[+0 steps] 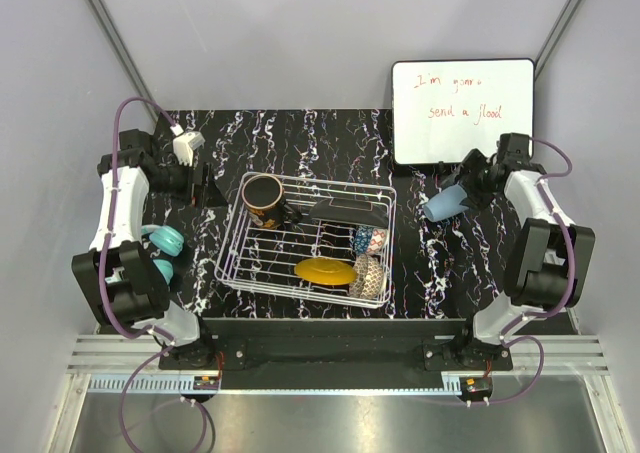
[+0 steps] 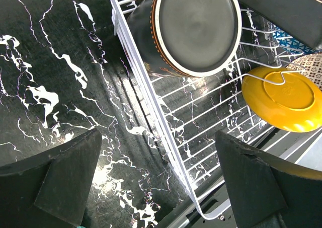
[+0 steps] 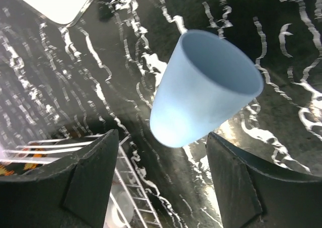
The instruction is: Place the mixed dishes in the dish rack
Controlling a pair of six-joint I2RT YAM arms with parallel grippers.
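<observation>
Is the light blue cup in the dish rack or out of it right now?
Out. The light blue cup shows tipped, right of the dish rack and its wire wall, close in front of the right claw.

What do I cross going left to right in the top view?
Teal objects → mug → yellow plate → blue bowl → cup.
</observation>
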